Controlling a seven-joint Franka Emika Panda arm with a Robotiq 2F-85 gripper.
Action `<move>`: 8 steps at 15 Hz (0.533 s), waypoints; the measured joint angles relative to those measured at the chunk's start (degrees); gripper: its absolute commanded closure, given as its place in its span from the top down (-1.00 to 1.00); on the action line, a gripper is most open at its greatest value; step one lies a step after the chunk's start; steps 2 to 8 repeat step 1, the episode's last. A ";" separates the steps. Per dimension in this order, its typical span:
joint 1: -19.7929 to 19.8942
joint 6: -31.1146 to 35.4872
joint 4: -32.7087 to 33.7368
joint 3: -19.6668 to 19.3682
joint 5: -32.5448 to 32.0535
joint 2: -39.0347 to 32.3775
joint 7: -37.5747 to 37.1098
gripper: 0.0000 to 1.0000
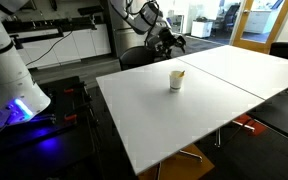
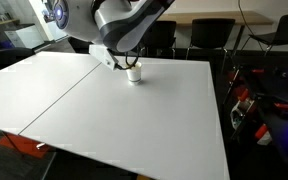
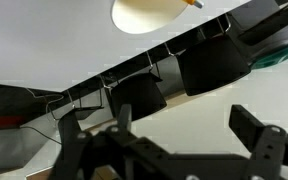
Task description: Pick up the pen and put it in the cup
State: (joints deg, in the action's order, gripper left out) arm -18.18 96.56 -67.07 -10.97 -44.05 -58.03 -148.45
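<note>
One pen (image 1: 181,73) stood steeply tilted inside the cup (image 1: 175,81) on the worktop (image 1: 184,130), its long axis well off vertical, below and forward of the gripper (image 1: 168,43), which hung well apart with jaws spread wide, holding nothing.

The cup (image 1: 176,81) stood on the table (image 1: 164,130), slightly above the frame's centre in an exterior view. The pen (image 1: 181,73) stood inside the cup, its upper end leaning over the rim. The gripper (image 1: 171,42) hung higher in the frame, beyond the cup and apart from it. Chairs (image 1: 134,57) stood behind the table's far edge. In the wrist view the cup sat at top centre.
</note>
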 measured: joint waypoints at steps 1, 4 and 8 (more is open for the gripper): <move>0.00 0.00 -0.91 0.08 0.04 0.67 -0.57 1.00; 0.00 0.00 -0.91 0.08 0.04 0.67 -0.57 1.00; 0.00 0.00 -0.91 0.08 0.04 0.67 -0.57 1.00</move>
